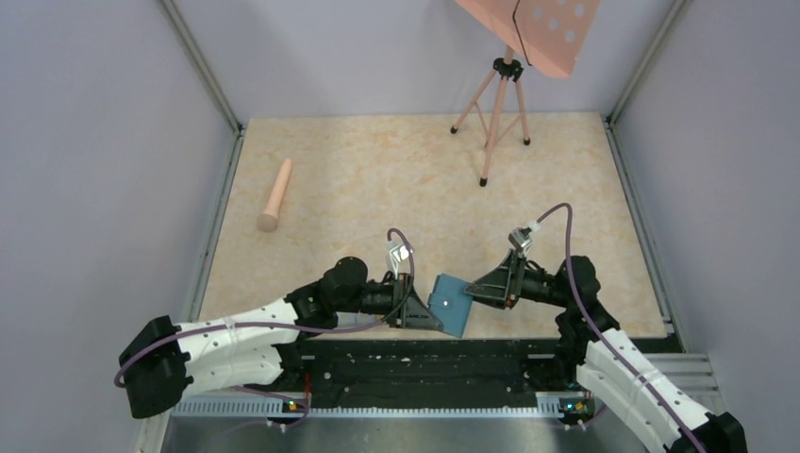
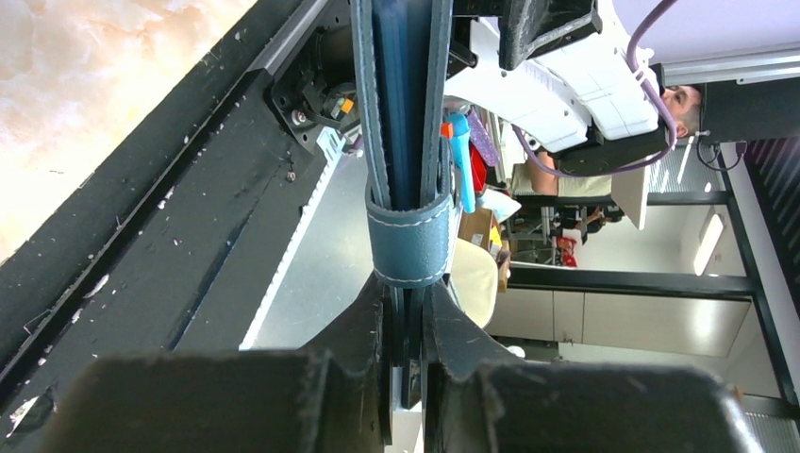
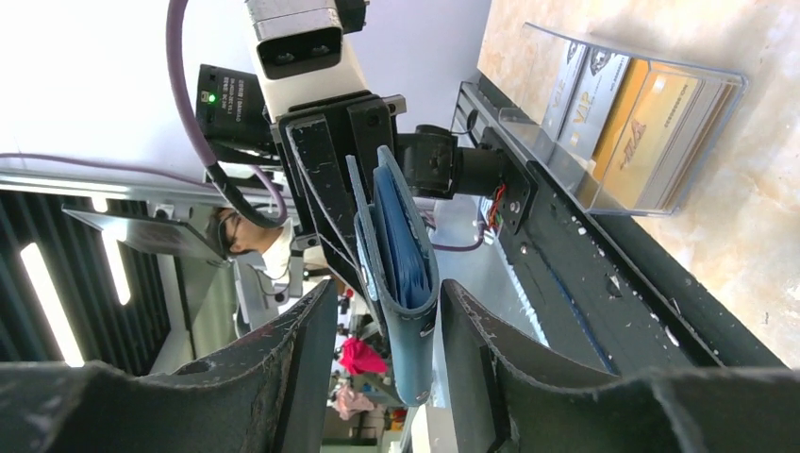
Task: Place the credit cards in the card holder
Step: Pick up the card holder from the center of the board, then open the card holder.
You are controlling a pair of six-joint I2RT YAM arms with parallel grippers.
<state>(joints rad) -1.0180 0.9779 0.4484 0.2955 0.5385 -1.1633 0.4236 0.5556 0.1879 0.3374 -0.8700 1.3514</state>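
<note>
White perforated shells, black joints: left arm (image 1: 236,342) at lower left, right arm (image 1: 634,385) at lower right, purple cables (image 1: 569,255) along both. Left tool (image 1: 432,316) and right tool (image 1: 475,291) are black wedges.

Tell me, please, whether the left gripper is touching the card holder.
Touching. The left wrist view shows the left gripper clamped shut on the card holder, both fingers pressed against its edge with no gap.

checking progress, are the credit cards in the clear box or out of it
In: silver and yellow-orange credit cards stand inside the clear box on the table. Whether the card holder has any, cannot tell.
</note>
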